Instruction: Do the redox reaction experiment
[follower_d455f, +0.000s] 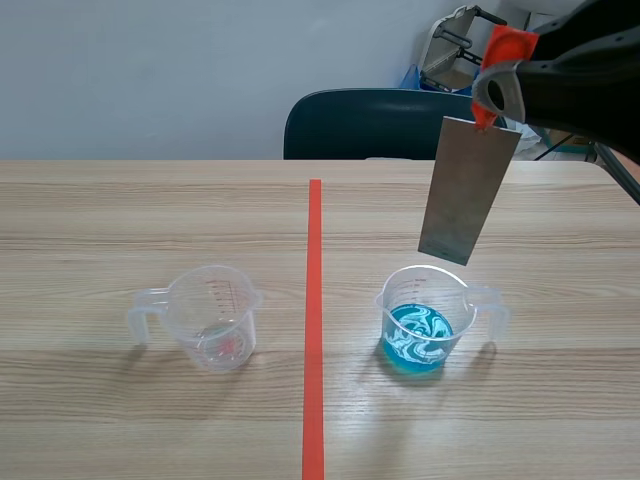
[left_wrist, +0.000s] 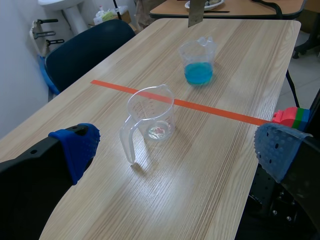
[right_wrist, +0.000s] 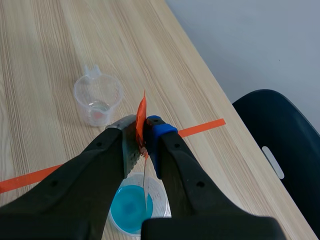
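Observation:
A grey metal strip with an orange-red tab at its top hangs upright in the air, and my right gripper is shut on that tab. Its lower end is just above a clear measuring cup of blue liquid right of the tape line. In the right wrist view the strip shows edge-on under the shut right gripper, over the blue cup. A second clear cup, nearly empty, stands left of the line. My left gripper is open, well short of that cup.
An orange-red tape line runs down the middle of the wooden table. A dark blue chair stands behind the far edge. Coloured toy blocks lie past the table's edge in the left wrist view.

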